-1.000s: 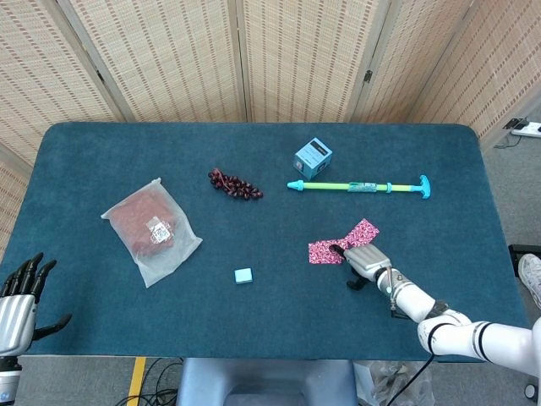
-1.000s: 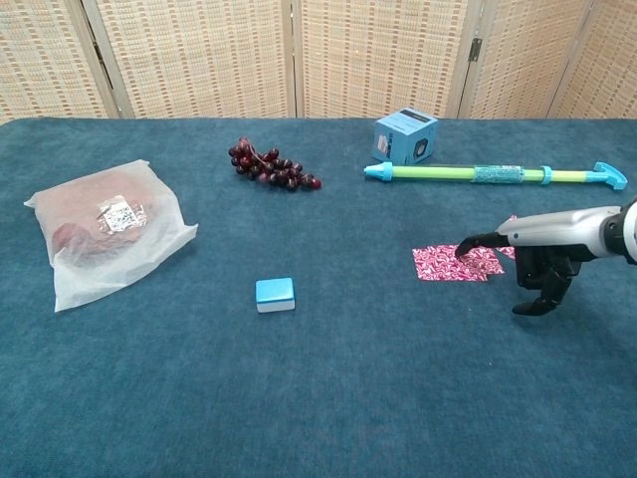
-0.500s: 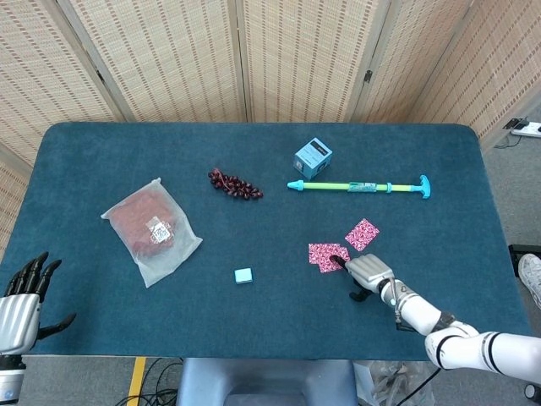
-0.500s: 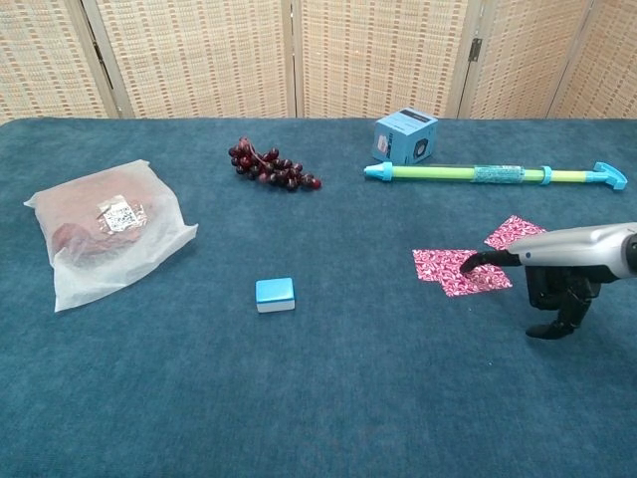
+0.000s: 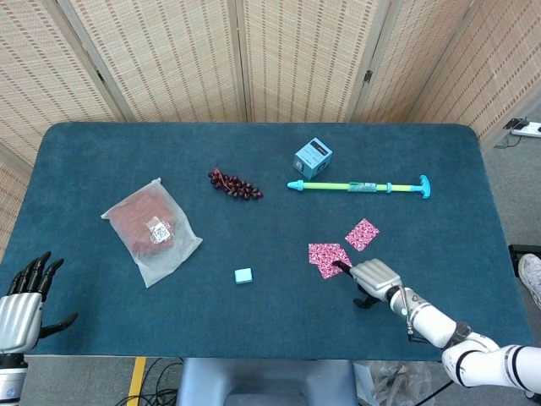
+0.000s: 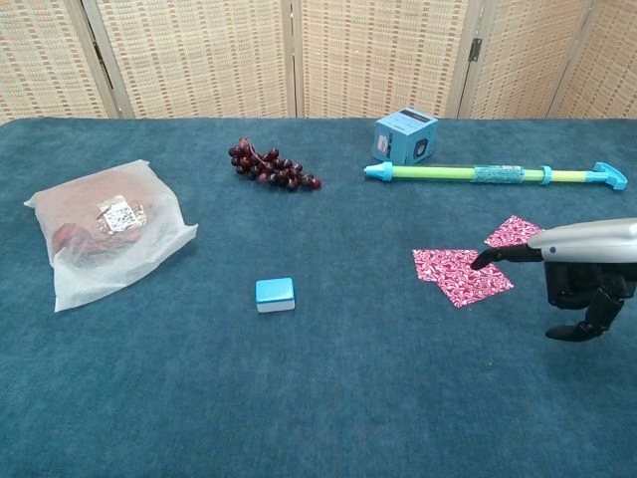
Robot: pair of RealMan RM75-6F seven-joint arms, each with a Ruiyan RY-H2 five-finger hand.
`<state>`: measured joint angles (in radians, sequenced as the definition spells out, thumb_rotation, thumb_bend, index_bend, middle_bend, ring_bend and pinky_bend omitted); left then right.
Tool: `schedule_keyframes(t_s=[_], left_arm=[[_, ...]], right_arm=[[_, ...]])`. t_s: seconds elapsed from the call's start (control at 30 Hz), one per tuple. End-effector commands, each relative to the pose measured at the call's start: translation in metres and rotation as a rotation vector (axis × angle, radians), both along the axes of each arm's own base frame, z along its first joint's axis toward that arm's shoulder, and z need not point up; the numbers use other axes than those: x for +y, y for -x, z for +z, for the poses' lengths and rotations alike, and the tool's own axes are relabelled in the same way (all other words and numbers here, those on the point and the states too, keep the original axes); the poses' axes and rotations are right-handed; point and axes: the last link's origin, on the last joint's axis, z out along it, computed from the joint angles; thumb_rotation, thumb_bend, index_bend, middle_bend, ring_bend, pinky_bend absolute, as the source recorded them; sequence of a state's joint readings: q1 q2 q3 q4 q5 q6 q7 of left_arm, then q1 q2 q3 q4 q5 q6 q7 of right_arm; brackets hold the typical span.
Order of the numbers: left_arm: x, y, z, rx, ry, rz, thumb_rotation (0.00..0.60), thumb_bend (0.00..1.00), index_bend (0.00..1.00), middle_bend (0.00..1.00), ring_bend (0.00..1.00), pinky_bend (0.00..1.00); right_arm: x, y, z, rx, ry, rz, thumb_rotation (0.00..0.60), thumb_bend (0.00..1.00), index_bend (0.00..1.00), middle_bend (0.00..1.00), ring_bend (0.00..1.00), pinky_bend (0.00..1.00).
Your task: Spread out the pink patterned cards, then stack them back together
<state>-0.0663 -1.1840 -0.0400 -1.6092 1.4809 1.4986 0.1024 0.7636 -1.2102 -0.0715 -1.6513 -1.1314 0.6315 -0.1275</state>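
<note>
Cards (image 5: 331, 255) lie more spread now; my right hand (image 5: 372, 277), one finger out and grasping nothing, slid one nearer me.

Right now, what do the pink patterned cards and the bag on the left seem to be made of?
The pink patterned cards look like thin paper or card with a matte print: they lie flat with sharp corners. The bag looks like thin translucent plastic film: it is wrinkled, with reddish contents and a white label showing through. Neither is certain from the look alone.

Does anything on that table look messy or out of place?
Only the pink patterned cards: two overlap crookedly by the right hand, and a third lies apart, tilted. Nothing looks spilled or damaged.
</note>
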Motion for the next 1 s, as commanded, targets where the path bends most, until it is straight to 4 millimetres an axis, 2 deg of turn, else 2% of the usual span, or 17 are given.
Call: schedule_keyframes(t_s=[0.03, 0.4, 1.0], left_arm=[[0.0, 0.0, 0.0, 0.0, -0.001, 0.003, 0.6, 0.18, 0.14, 0.04, 0.05, 0.15], [-0.002, 0.002, 0.002, 0.008, -0.005, 0.012, 0.6, 0.18, 0.14, 0.04, 0.05, 0.15], [-0.002, 0.002, 0.001, 0.013, -0.003, 0.008, 0.6, 0.18, 0.14, 0.04, 0.05, 0.15]], right_arm=[[-0.007, 0.002, -0.003, 0.016, 0.01, -0.001, 0.6, 0.38, 0.03, 0.98, 1.0, 1.0], [-0.018, 0.009, -0.017, 0.054, -0.009, -0.035, 0.6, 0.38, 0.03, 0.98, 1.0, 1.0], [0.01, 0.012, -0.006, 0.056, -0.065, -0.042, 0.6, 0.38, 0.03, 0.98, 1.0, 1.0]])
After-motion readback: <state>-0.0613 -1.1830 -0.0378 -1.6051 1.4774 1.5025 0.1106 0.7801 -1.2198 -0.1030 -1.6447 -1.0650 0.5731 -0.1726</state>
